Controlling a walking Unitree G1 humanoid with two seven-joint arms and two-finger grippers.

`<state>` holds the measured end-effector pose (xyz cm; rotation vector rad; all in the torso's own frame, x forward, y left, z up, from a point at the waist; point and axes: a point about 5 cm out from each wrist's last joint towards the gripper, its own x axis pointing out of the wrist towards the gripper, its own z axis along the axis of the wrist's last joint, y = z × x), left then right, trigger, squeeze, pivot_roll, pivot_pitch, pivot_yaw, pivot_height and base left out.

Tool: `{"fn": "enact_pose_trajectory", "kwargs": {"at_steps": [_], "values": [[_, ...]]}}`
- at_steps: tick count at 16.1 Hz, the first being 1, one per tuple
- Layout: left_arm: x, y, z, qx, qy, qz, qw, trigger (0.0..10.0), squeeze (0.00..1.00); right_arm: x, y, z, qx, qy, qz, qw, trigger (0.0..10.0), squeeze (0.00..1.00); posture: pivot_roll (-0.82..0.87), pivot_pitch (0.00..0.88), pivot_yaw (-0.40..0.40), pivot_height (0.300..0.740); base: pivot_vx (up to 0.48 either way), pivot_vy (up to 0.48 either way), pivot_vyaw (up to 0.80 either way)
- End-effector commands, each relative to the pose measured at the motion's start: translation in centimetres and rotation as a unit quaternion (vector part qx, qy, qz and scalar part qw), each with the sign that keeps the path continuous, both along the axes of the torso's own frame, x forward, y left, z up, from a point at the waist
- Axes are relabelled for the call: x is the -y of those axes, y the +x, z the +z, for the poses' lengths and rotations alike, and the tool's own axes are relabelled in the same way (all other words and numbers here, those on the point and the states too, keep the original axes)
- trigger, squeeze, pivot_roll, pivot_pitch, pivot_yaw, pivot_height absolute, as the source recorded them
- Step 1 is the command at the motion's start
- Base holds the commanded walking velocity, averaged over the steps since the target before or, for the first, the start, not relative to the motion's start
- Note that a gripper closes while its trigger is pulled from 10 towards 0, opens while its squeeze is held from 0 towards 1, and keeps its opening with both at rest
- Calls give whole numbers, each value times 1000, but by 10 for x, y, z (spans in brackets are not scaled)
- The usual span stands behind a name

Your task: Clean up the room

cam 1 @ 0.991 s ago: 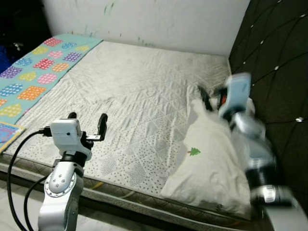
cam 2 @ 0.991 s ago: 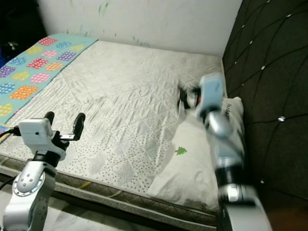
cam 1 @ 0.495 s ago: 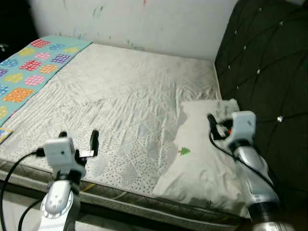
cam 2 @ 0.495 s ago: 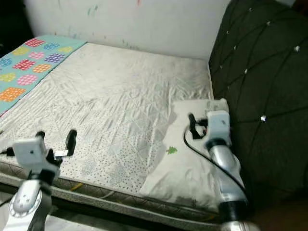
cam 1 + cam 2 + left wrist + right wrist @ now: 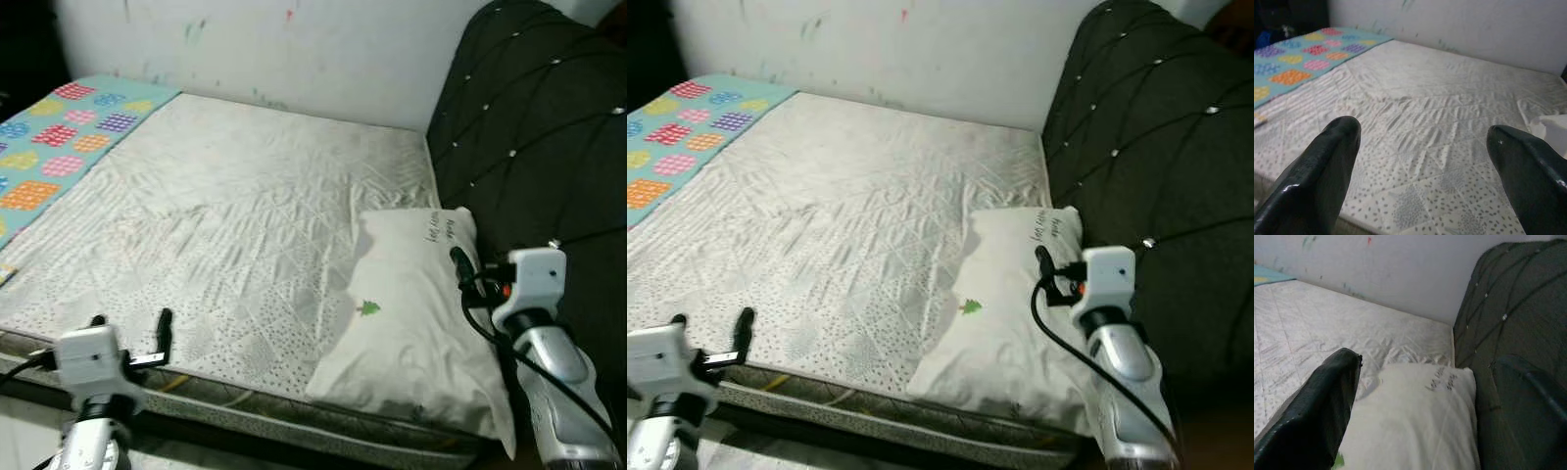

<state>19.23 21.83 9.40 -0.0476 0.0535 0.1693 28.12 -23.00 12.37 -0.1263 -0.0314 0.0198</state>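
Observation:
A white pillow (image 5: 411, 323) with a small green tree print lies flat on the bed's right side, against the dark headboard (image 5: 534, 127). My right gripper (image 5: 468, 276) hovers over the pillow's right edge, open and empty; in the right wrist view the pillow (image 5: 1415, 416) lies beyond its spread fingers (image 5: 1327, 401). My left gripper (image 5: 130, 328) is low at the bed's front edge, open with nothing between its fingers (image 5: 1327, 166). The white quilted sheet (image 5: 245, 215) covers the mattress, lightly wrinkled.
A teal blanket (image 5: 59, 147) with coloured patches lies along the bed's far left side. A white wall (image 5: 274, 49) with small paint marks stands behind the bed. The mattress's front edge (image 5: 265, 406) runs just below my left gripper.
The view has shifted. My right gripper drew back from the pillow's far end to its right edge, and the pillow now lies flat. My left arm sank lower toward the bed's front edge.

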Motion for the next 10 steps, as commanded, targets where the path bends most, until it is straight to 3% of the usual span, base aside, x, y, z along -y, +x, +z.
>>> {"fn": "enact_pose_trajectory", "kwargs": {"at_steps": [1, 4, 7, 9, 10], "values": [[2, 2, 2, 2, -5, -5, 1000, 10000, 0, -1, -1, 2, 3, 3, -3, 1000, 10000, 0, -10, 0, -76, 740, 0, 0, 0], [21, 14, 4, -3, 26, -73, 997, 10000, 0, -11, -1, 0, -8, 16, 1, 1000, 10000, 0, -17, 0, -81, 740, 0, 0, 0], [34, 22, 2, -15, 32, -125, 991, 10000, 0, -10, 3, 2, -14, 17, -4, 1000, 10000, 0, -37, 0, -92, 740, 0, 0, -717], [49, 24, -1, -12, 27, -160, 987, 10000, 0, -7, 4, 2, -18, 18, -10, 1000, 10000, 0, -48, 0, -95, 740, 0, 0, -800], [63, 23, -2, -9, 5, -166, 986, 10000, 0, -6, 3, -1, -24, 12, -7, 1000, 10000, 0, -42, 0, -111, 740, 0, 0, -800]]}}
